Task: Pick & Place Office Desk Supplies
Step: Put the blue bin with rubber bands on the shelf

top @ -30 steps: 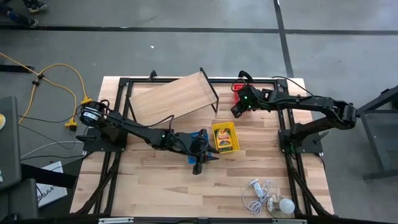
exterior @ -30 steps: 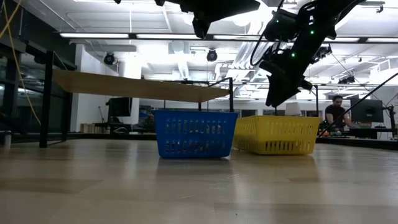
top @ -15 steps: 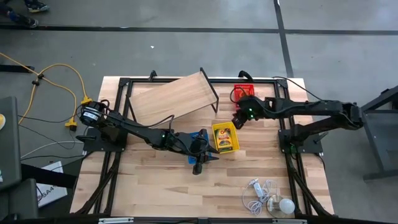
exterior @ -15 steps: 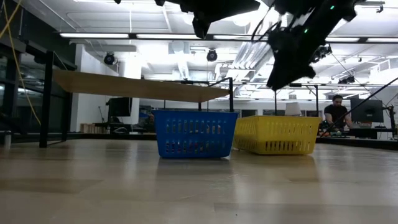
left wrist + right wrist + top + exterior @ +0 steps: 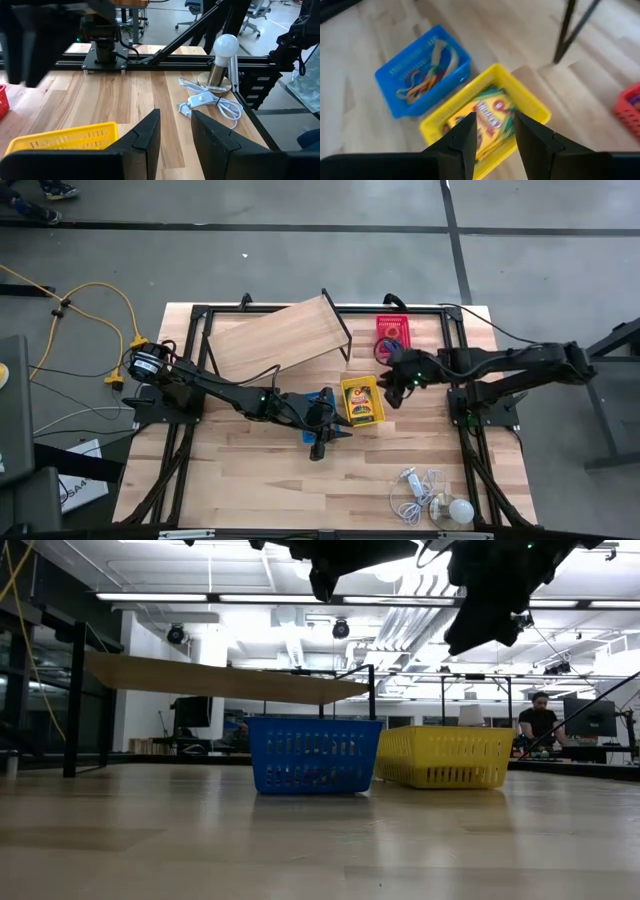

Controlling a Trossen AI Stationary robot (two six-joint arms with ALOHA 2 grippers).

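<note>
High view: the yellow basket (image 5: 362, 400) is seen near the table's middle, with the crayon box (image 5: 362, 404) lying inside it; the blue basket (image 5: 318, 406) is just beside it on the left, largely covered by the left arm; the red basket (image 5: 390, 333) stands farther back, apart from the other two, with rubber bands in it. The left gripper (image 5: 322, 442) is held over the blue basket, pointing toward the table's right side; the right gripper (image 5: 392, 386) is held just beside the yellow basket's right rim. The tilted wooden board (image 5: 272, 336) on black legs is noted at the back left; the white bulb (image 5: 459, 510) with its cord (image 5: 408, 490) is at the near right.

Low view: the blue basket (image 5: 313, 754) and yellow basket (image 5: 446, 756) are seen side by side on the table; both arms are raised above them; a person (image 5: 538, 723) is seated in the room behind.

Left wrist view: the left gripper (image 5: 174, 131) is seen with fingers (image 5: 146, 131) parted by a clear gap, nothing held; the yellow basket's rim (image 5: 65, 137), the bulb (image 5: 225, 47) and the cord (image 5: 206, 101) are ahead.

Right wrist view: the right gripper (image 5: 493, 135) is seen with fingers (image 5: 462, 138) parted, nothing between them; below it the crayon box (image 5: 485, 118) lies in the yellow basket (image 5: 535, 107); tan, blue and red rubber-band loops (image 5: 426, 72) lie in the blue basket (image 5: 405, 60); the red basket (image 5: 629, 105) is at the edge.
</note>
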